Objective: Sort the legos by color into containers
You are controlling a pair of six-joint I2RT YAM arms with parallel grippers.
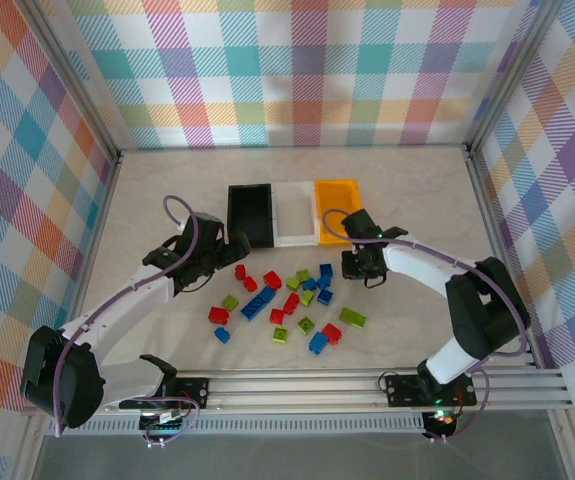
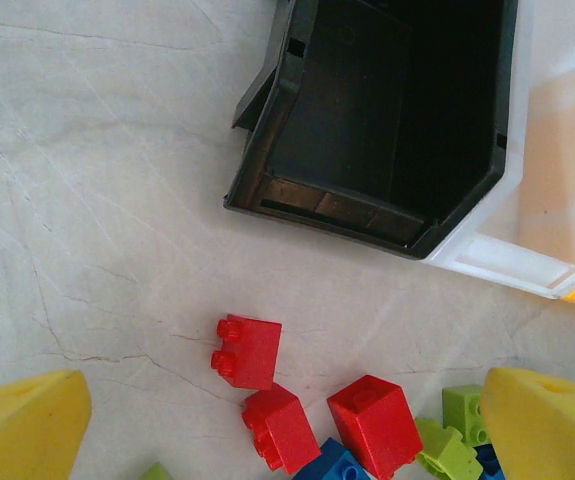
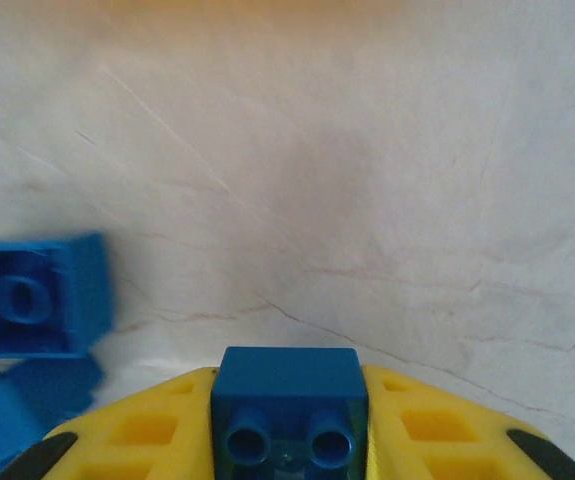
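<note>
Blue brick [image 3: 288,395] sits clenched between the yellow fingers [image 3: 142,428] of the right pincer [image 1: 363,266]; the left pincer [image 2: 287,415] hangs spread wide over red bricks [image 2: 250,350] on the counter [image 2: 97,200], near the black bin [image 2: 347,130]

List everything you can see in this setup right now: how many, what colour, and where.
black bin: one, black, left end of the bin row
white bin: one, white, middle of the row
orange bin: one, orange-yellow, right end of the row
loose legos: about twenty, red, blue and lime green, scattered on the table in front of the bins
blue brick: one, blue, between the right gripper's fingers
table: one, pale marbled
plaid walls: three sides, multicoloured
rail: one, metal, near edge
left gripper: one, yellow fingers, open, over red legos near the black bin
right gripper: one, yellow fingers, closed on the blue brick
</note>
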